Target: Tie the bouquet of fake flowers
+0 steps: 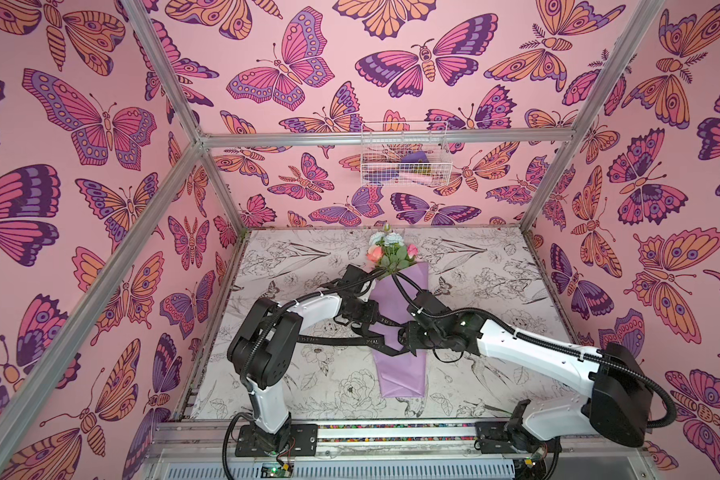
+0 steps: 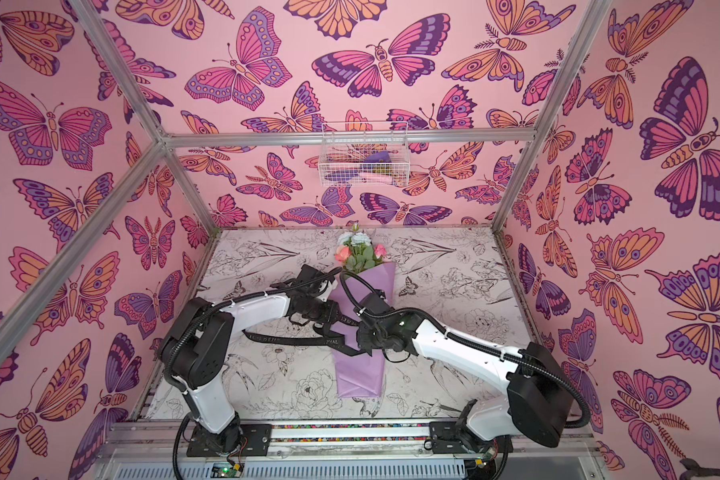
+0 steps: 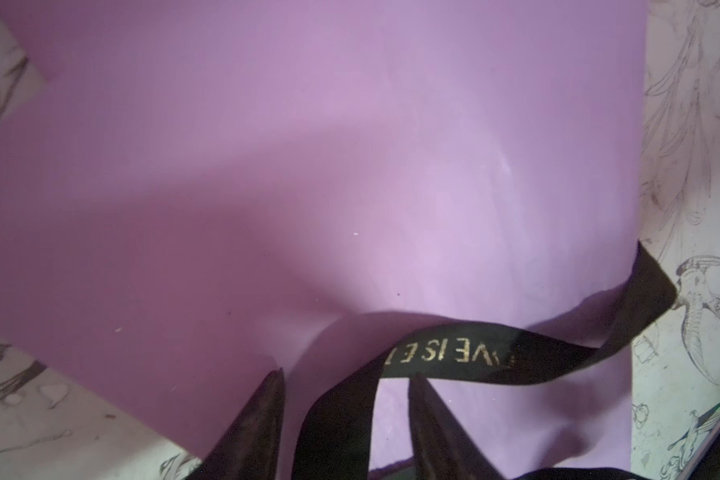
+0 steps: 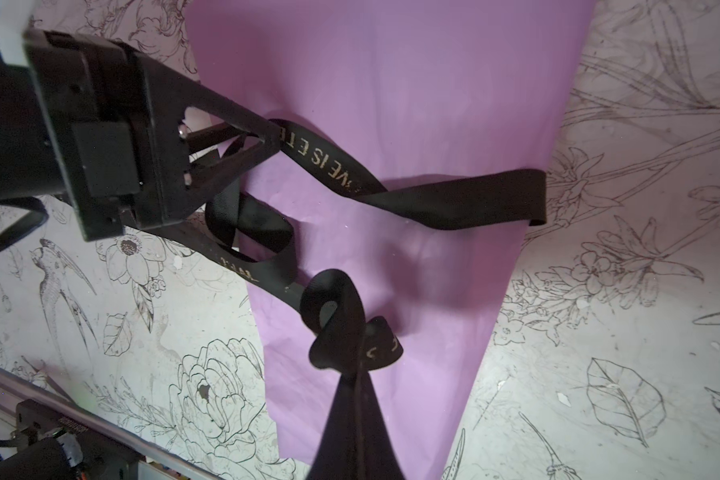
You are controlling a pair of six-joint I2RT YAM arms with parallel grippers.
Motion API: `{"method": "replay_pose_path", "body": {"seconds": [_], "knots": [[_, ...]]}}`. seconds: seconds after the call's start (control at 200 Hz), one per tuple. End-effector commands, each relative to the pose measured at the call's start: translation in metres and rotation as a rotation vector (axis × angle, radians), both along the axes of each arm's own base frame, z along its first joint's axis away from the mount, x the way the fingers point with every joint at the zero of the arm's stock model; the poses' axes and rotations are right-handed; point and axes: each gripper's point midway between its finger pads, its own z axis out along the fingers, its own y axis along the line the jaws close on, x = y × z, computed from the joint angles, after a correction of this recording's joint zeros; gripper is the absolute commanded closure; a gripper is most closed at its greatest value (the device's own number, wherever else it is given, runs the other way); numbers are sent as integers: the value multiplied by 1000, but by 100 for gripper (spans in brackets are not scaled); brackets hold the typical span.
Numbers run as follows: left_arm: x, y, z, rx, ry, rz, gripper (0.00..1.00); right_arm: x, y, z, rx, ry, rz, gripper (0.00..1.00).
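Observation:
The bouquet of fake flowers [image 1: 400, 365] lies along the middle of the table in lilac wrapping paper [image 4: 412, 83]. Its coral-pink and pale blue blooms [image 1: 391, 249] point toward the back wall. A black ribbon [image 4: 454, 199] with gold lettering crosses the wrap and loops on it. My left gripper [image 3: 348, 372] hovers over the wrap's left side. Its jaws stand apart with a strand of ribbon [image 3: 454, 349] running between them and a gap on each side. My right gripper [image 4: 352, 374] is shut on a bunched ribbon loop above the wrap. In a top view the two grippers, left [image 1: 377, 320] and right [image 1: 402, 334], sit close together.
A white wire basket [image 1: 404, 158] with some items hangs on the back wall. The table top [image 1: 495, 291] carries printed black-line flower drawings. One ribbon tail [image 1: 333, 341] trails left over the table under my left arm. A metal rail [image 1: 391, 432] runs along the front edge.

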Motion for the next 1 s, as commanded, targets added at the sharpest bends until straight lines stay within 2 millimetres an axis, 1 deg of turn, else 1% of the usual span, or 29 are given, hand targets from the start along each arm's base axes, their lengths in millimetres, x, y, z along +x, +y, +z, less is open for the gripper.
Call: {"method": "replay_pose_path", "body": {"seconds": [0.0,0.13,0.21,0.381,0.521,0.666,0.751,0.836,0.996], "knots": [[-6,-4,-7,2,42,-21,64,2,5,-5,34,22,-19,100],[-9,-7,-3,-12,42,-29,75,2,3,-7,30,20,-30,100],[-10,-6,0,-16,37,-28,83,3,-1,-7,29,17,-41,100],[-12,-11,17,-52,15,-39,94,3,-4,-9,54,20,-58,100],[-14,-17,38,-93,-19,-53,97,7,-3,-12,81,24,-72,100],[-18,-22,59,-148,-51,-58,97,18,1,-18,113,26,-98,100],[-20,-26,70,-184,-68,-64,98,26,6,-20,134,21,-109,100],[-25,-31,78,-215,-75,-74,99,34,13,-22,154,3,-122,100],[-29,-39,86,-246,-80,-90,99,54,26,-18,198,-57,-143,100]]}}
